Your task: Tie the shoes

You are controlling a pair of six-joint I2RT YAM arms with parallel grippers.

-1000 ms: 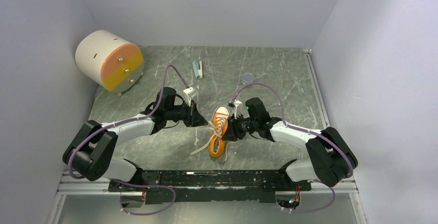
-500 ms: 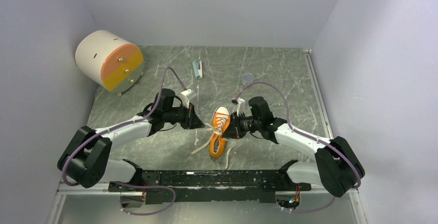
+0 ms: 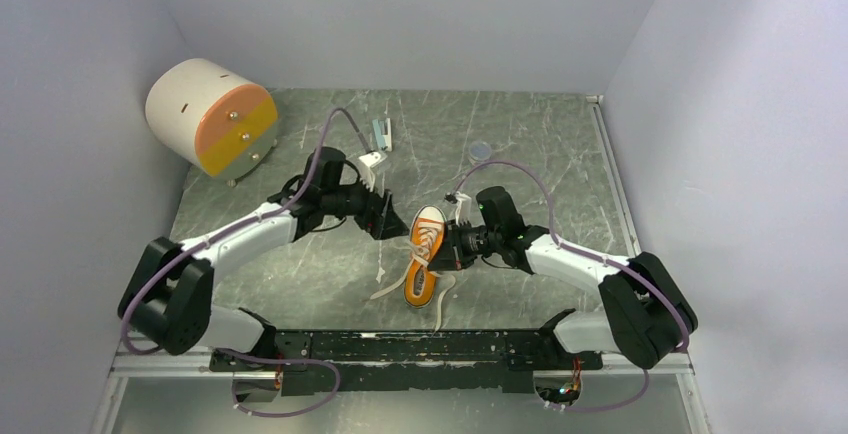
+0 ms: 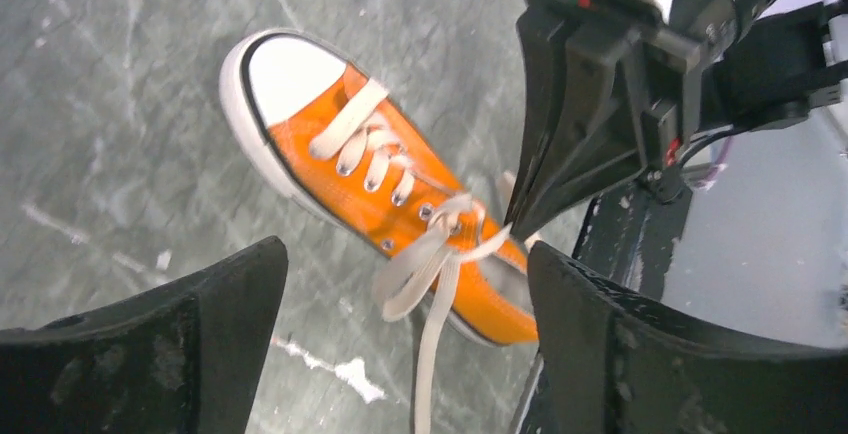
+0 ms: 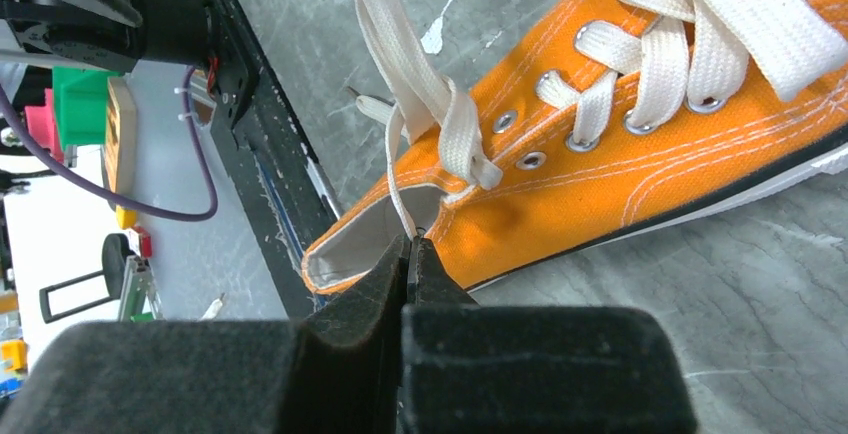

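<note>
The shoe (image 3: 423,254) is a small orange sneaker with a white toe cap, lying at mid-table with its toe pointing away from the arms. Its white laces (image 4: 432,264) are crossed in a loose knot over the tongue, and loose ends trail toward the near edge (image 3: 386,289). My right gripper (image 5: 408,244) is shut on a thin strand of lace (image 5: 396,186) at the shoe's (image 5: 620,194) heel opening. My left gripper (image 4: 405,254) hovers open just left of the shoe (image 4: 330,169), holding nothing. In the top view the left gripper (image 3: 390,222) and right gripper (image 3: 447,244) flank the shoe.
A white cylinder with an orange and yellow face (image 3: 210,114) stands at the back left. A small teal and white object (image 3: 383,134) and a grey disc (image 3: 481,151) lie at the back. A black rail (image 3: 430,349) runs along the near edge. Walls close in on three sides.
My left gripper has gone from shut to open, let go of the lace and lifted slightly away. My right gripper closed on the lace strand beside the shoe.
</note>
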